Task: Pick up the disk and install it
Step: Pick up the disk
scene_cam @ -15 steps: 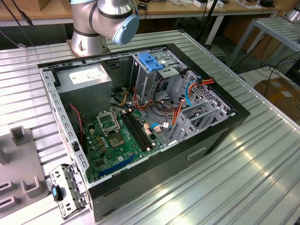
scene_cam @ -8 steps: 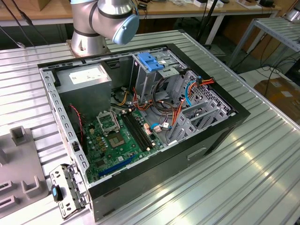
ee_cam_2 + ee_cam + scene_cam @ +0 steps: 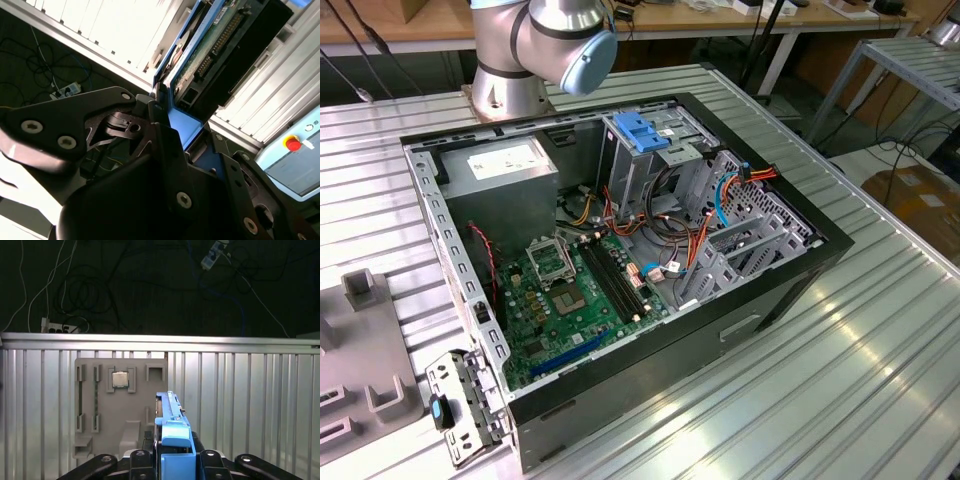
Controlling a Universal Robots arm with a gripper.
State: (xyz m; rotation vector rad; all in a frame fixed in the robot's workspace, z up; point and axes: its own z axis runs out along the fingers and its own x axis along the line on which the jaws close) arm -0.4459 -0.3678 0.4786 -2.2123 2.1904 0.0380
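In the first wrist view the disk (image 3: 172,432) is gripped edge-on by the clenched hand (image 3: 174,462) — held over the ribbed table (image 3: 240,390), near its far edge, beside a grey fixture plate (image 3: 120,410).

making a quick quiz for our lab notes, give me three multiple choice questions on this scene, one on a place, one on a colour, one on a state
1. Where is the disk?
A) lying on the floor
B) held in the gripper
C) resting on a shelf

2. What colour is the disk's side rail?
A) red
B) blue
C) yellow

3. What state is the computer case in?
A) open, with its inside exposed
B) closed, with its panel on
C) tipped upside down

Answers:
1 B, both wrist views show the gripper clamped on the disk.
2 B, the rail is plainly blue in the first wrist view.
3 A, the exterior view shows the motherboard and cables inside.
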